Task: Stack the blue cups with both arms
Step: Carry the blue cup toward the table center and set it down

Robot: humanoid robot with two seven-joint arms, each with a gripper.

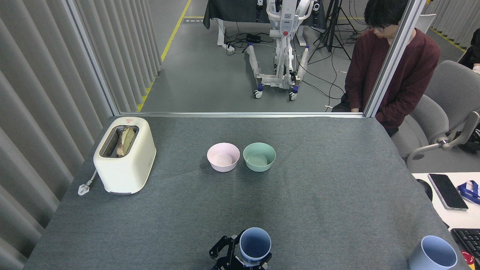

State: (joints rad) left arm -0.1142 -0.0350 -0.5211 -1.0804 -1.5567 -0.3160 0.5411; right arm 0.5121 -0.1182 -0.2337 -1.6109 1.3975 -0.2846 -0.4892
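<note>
From where I stand, the left gripper (250,258) is letting go of one blue cup (255,245), fingers on either side of the wall below the rim, the cup mouth-up at about six o'clock on the grey table (322,210), right at the near edge. Gripping low on the sides left the mouth clear, which I take to be the point if another cup is to drop inside it, or if this one is to be lowered into its twin. The second blue cup (432,253) stands upright at roughly four o'clock, at the near right corner, well apart from the first one and with nothing touching it. The right gripper is not in view, so I can say nothing of its jaws. The pink bowl (223,157) and green bowl (259,156) sit just beside each other near the table's centre, out of the way of any path between the cups. The toaster (124,155), with bread in its slot, is off at ten o'clock. A person (390,75) sits beyond the far right corner.
</note>
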